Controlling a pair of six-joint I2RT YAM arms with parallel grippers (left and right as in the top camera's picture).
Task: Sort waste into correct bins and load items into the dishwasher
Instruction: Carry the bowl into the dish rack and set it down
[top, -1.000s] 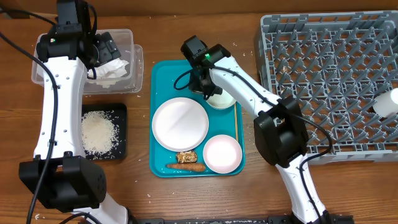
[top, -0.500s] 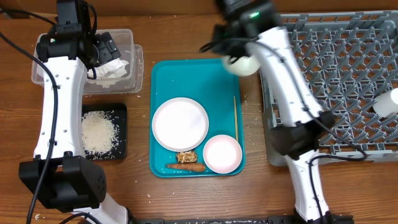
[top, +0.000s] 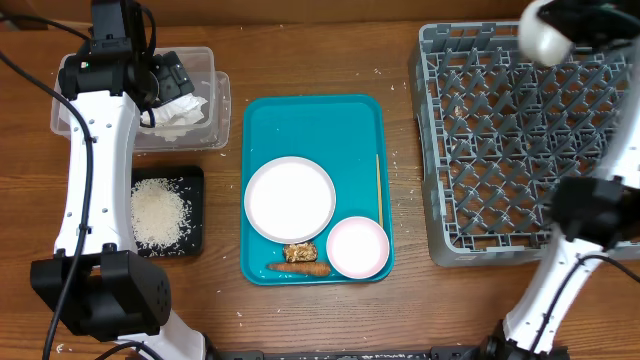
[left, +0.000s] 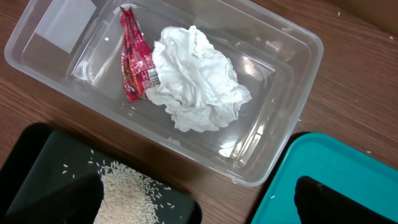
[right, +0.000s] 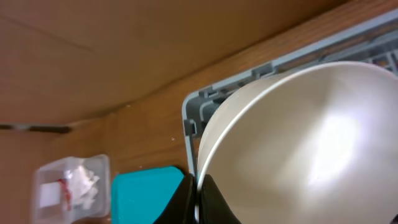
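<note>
My right gripper (right: 199, 200) is shut on the rim of a small white bowl (right: 311, 143), pinching the rim between its fingers. In the overhead view the bowl (top: 543, 38) hangs blurred over the far edge of the grey dishwasher rack (top: 520, 150). The left gripper (left: 193, 208) stands open above the clear tub (left: 283, 124), which holds a crumpled napkin (left: 196, 78) and a red wrapper (left: 134, 56). On the teal tray (top: 320, 120) lie a large plate (top: 290, 198), a smaller plate (top: 357, 246), a carrot (top: 300, 267) and a brown lump (top: 299, 252).
A black tray (top: 190, 185) with loose rice (top: 158, 212) sits on the table in front of the clear tub (top: 215, 95). A thin stick (top: 379, 190) lies along the teal tray's right side. The right arm's elbow (top: 595, 212) overhangs the rack's right part.
The right arm has lifted the small bowl off the teal tray and swung it right to the rack's far edge. The left arm has not moved.
</note>
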